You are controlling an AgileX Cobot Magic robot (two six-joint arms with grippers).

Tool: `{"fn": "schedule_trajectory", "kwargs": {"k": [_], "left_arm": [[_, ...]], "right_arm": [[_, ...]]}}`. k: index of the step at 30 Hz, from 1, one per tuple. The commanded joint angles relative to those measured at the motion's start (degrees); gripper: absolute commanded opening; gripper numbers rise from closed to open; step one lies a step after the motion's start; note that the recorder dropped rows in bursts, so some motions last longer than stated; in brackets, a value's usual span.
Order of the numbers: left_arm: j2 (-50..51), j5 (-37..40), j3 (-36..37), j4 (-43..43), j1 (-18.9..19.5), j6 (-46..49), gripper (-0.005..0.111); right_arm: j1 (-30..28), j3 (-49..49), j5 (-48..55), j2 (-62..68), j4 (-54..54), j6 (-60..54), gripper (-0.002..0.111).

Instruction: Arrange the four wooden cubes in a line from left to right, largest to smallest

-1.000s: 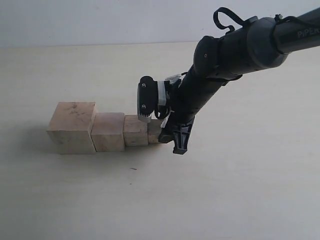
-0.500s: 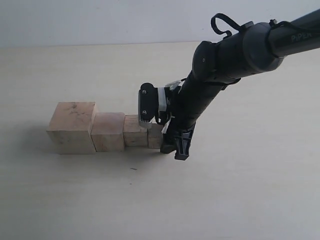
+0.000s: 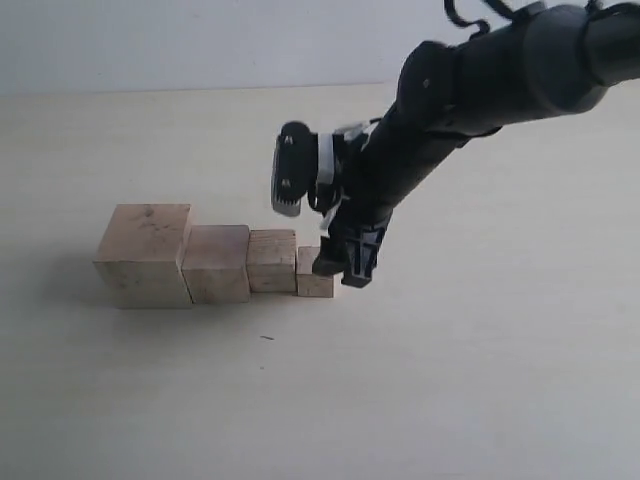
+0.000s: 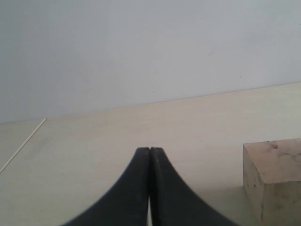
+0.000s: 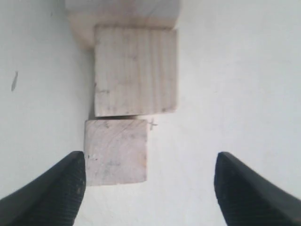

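The four wooden cubes (image 3: 215, 262) sit in a row, big to small. The right claw (image 3: 346, 268) is spread apart above the smallest cube (image 3: 314, 272). The left claw (image 4: 149, 155) is pressed together.

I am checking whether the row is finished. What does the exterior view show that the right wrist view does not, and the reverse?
Only the exterior view shows the whole row on the table: largest cube, second cube, third cube, smallest cube, descending left to right, plus the right arm. Only the right wrist view shows that the right gripper is open, with nothing between its fingertips. Both show the smallest cube beside the third cube.
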Motion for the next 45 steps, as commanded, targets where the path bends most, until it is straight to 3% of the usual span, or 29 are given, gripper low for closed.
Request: {"fn": "schedule_trajectory", "kwargs": {"k": [1, 4, 9, 13, 25, 30, 36, 40, 42, 45], "left_arm": [[-0.4, -0.2, 0.0, -0.1, 0.1, -0.1, 0.0], [-0.4, -0.2, 0.0, -0.1, 0.1, -0.1, 0.0], [-0.4, -0.2, 0.0, -0.1, 0.1, -0.1, 0.0], [-0.4, -0.2, 0.0, -0.1, 0.1, -0.1, 0.0], [-0.4, -0.2, 0.0, -0.1, 0.1, -0.1, 0.0], [-0.4, -0.2, 0.0, -0.1, 0.1, -0.1, 0.0], [-0.4, -0.2, 0.0, -0.1, 0.1, -0.1, 0.0], [-0.4, -0.2, 0.0, -0.1, 0.1, -0.1, 0.0], [-0.4, -0.2, 0.0, -0.1, 0.1, -0.1, 0.0], [-0.4, -0.2, 0.0, -0.1, 0.1, -0.1, 0.0]], "right_arm": [[0.0, 0.0, -0.1, -7.1, -5.3, 13.6, 0.072], [0.0, 0.0, 2.4, -8.8, -12.2, 26.6, 0.065], [0.0, 0.4, 7.7, -5.6, -17.9, 38.4, 0.027], [0.0, 0.4, 7.8, -0.6, -17.9, 39.9, 0.0], [0.1, 0.2, -0.4, 5.6, -14.2, 39.4, 0.0], [0.1, 0.2, -0.7, 6.7, -3.4, 31.2, 0.0], [0.0, 0.2, -2.0, 5.5, -7.0, 31.7, 0.0], [-1.1, 0.2, 3.1, -5.3, -30.4, 57.5, 0.0], [-1.7, 1.6, 3.6, -13.0, -35.9, 70.5, 0.0], [-1.9, 9.2, -3.5, -26.7, -38.6, 79.5, 0.0]]}}
